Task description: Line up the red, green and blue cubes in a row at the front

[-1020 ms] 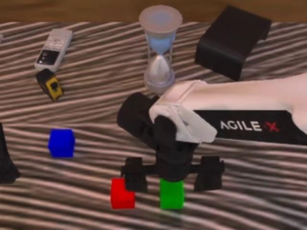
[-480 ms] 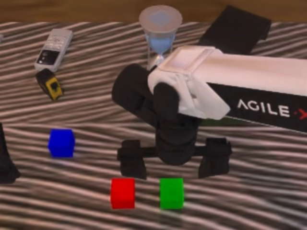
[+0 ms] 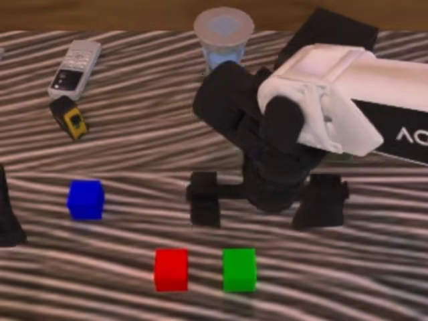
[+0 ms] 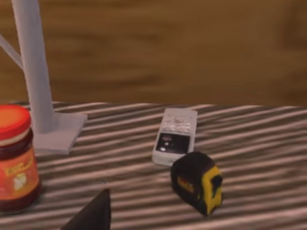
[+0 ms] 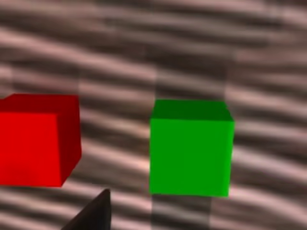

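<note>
The red cube [image 3: 171, 269] and the green cube [image 3: 239, 269] sit side by side near the front edge, a small gap between them. The blue cube [image 3: 85, 199] lies apart, farther back on the left. My right gripper [image 3: 263, 208] hangs open behind the green cube, holding nothing. In the right wrist view the red cube [image 5: 38, 139] and green cube [image 5: 191, 147] fill the picture, with one dark fingertip [image 5: 96, 213] at the edge. My left gripper [image 3: 8, 224] stays parked at the table's left edge, one fingertip [image 4: 91, 215] showing.
An hourglass [image 3: 224, 30] and a black box [image 3: 328, 40] stand at the back, partly behind my right arm. A white remote [image 3: 73, 67] and a black-and-yellow block [image 3: 70, 119] lie at the back left. A red-lidded jar [image 4: 14, 158] stands near my left gripper.
My right gripper, open above the green cube a second ago, has lifted and drawn back toward the right. All three cubes stay where they were.
</note>
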